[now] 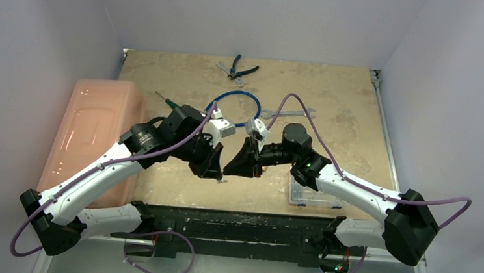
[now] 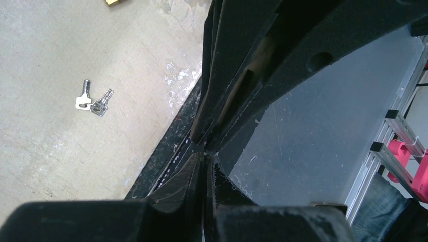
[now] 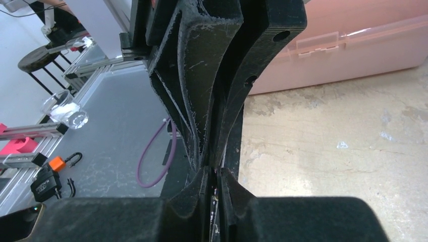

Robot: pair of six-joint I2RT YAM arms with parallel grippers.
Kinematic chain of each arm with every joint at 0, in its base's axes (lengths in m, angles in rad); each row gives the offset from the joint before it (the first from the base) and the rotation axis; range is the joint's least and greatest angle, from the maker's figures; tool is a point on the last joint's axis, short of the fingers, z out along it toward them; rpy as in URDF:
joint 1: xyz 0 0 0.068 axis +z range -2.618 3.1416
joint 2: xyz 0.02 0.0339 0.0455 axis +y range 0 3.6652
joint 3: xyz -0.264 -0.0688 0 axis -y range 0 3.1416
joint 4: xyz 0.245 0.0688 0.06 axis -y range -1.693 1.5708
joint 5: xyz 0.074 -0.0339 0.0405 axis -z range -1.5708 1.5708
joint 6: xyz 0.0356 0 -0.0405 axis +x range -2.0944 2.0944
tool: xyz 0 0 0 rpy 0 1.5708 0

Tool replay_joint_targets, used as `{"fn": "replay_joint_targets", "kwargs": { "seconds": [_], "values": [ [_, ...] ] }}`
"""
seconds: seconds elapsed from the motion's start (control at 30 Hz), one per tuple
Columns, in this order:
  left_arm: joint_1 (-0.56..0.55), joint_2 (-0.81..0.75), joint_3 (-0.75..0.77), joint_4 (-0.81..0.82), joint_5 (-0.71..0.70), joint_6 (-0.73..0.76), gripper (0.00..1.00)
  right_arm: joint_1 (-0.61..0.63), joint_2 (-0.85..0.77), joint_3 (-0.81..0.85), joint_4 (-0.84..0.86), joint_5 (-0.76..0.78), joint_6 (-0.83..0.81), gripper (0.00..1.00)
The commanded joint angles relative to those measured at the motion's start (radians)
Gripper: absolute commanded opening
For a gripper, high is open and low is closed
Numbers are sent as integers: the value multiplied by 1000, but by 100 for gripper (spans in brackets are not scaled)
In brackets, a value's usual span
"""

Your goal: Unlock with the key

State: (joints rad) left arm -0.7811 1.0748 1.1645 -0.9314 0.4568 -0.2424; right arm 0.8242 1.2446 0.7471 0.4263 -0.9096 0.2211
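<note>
**Two closed grippers tip to tip; key (image 2: 84, 99) loose on the table (image 1: 333, 104)**

Both arms reach inward over the near part of the table. The left gripper (image 2: 204, 159) has its fingers pressed together, with only a hairline seam between them. Whether anything thin is nipped in that seam cannot be told. The right gripper (image 3: 214, 174) points straight at the left gripper, and their tips meet or nearly meet. Its fingers are likewise pressed together, and its own wrist view shows just a thin dark slit.

The key, tiny, flat and silver, lies flat on the table near the left gripper and off to one side of its tips, touched by neither gripper. A second key (image 2: 102, 102) of the same kind lies against it, head to head. Farther from the left gripper than the keys, a brass-coloured corner (image 2: 113, 2) shows at the top edge of the left wrist view.

Beyond the left gripper, toward the far wall, lie a blue cable loop (image 1: 237, 94), a silver wrench (image 1: 287, 114) and, farthest off, pliers (image 1: 239, 68). A pink bin (image 1: 97, 125) stands on the left gripper's outer side. A clear box (image 1: 309, 197) sits past the right gripper, away from the left gripper.
</note>
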Motion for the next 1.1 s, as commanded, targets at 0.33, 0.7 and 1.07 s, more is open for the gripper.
{"fn": "replay_joint_targets", "kwargs": {
  "seconds": [0.33, 0.7, 1.07],
  "values": [
    [5, -22, 44, 113, -19, 30, 0, 12, 6, 11, 38, -75, 41, 25],
    [5, -32, 37, 110, -33, 32, 0, 12, -4, 13, 27, -78, 35, 0],
    [4, -46, 31, 125, -101, 11, 66, 12, -58, -22, 21, -13, 46, 0]
  ]
}}
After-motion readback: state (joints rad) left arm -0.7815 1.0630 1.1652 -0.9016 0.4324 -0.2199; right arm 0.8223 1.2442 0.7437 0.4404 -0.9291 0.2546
